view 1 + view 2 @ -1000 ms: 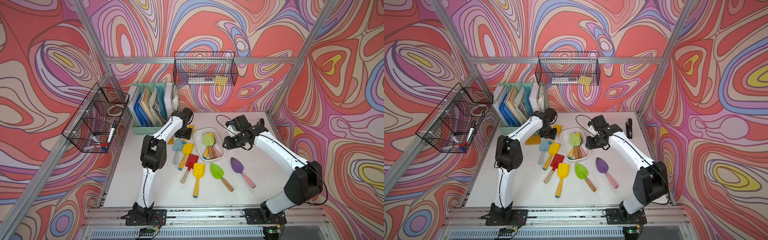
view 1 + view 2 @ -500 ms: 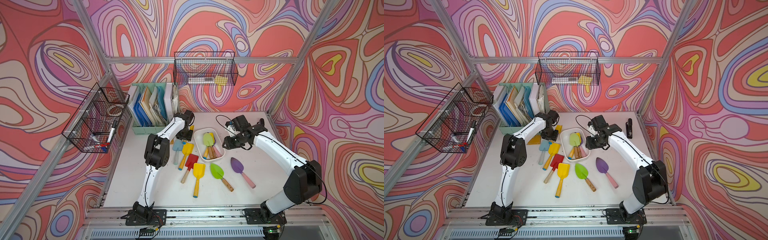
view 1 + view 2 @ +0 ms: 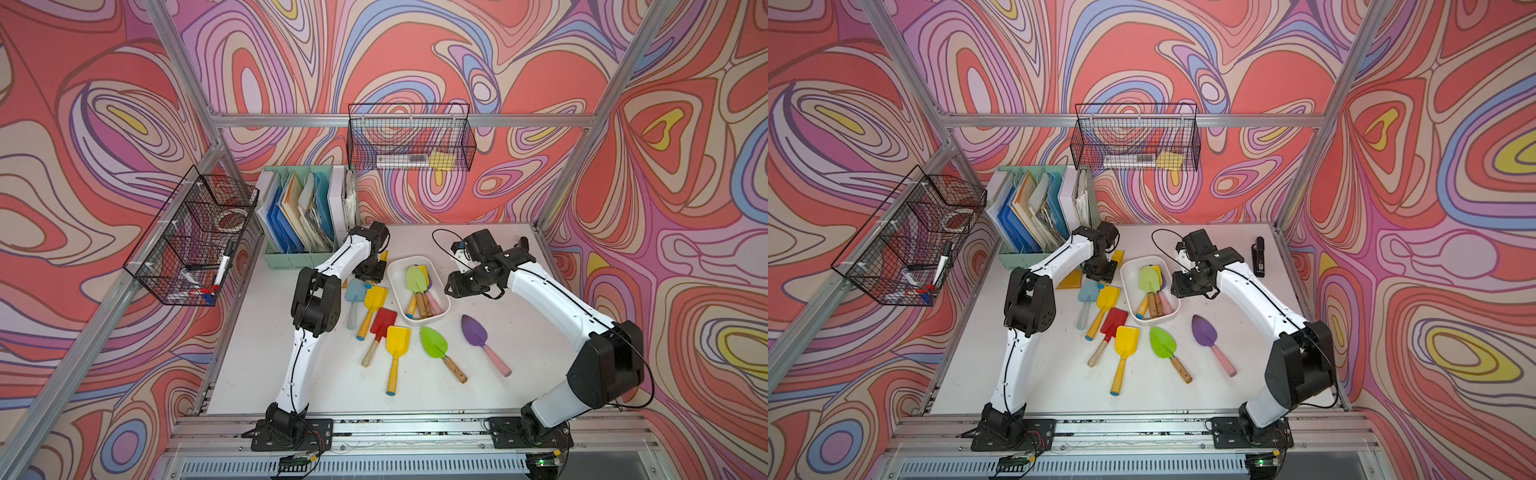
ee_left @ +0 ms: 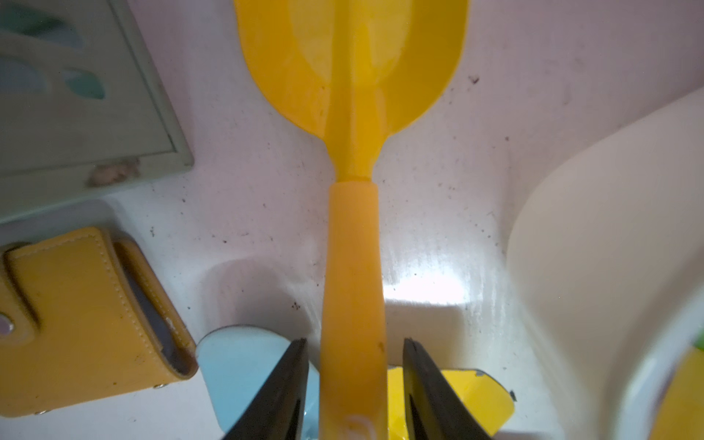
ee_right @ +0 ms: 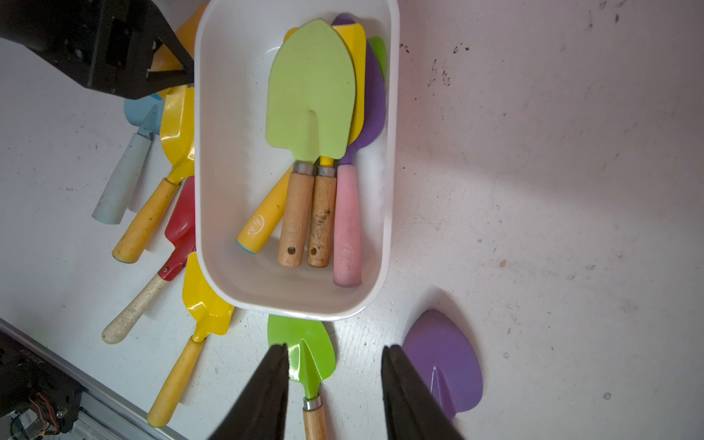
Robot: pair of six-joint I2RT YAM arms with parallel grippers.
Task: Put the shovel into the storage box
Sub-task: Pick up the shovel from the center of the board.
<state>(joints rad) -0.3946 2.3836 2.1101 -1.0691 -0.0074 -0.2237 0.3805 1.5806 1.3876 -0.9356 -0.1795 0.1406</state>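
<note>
Shallow white plastic storage box (image 3: 441, 308) holds several shovels; six lie beside it. Left gripper (image 4: 354, 384) straddles yellow plastic shovel handle (image 4: 352, 274), grasp unclear; right gripper (image 5: 335, 392) released, empty.

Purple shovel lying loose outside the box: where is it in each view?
Both top views: purple shovel, just right of the loose green shovel.
Left wrist: not in it.
Right wrist: only its blade, at the lower right, beside the right claw.
Shared landmark: the white box; the shovel lies off its near right corner.
</note>
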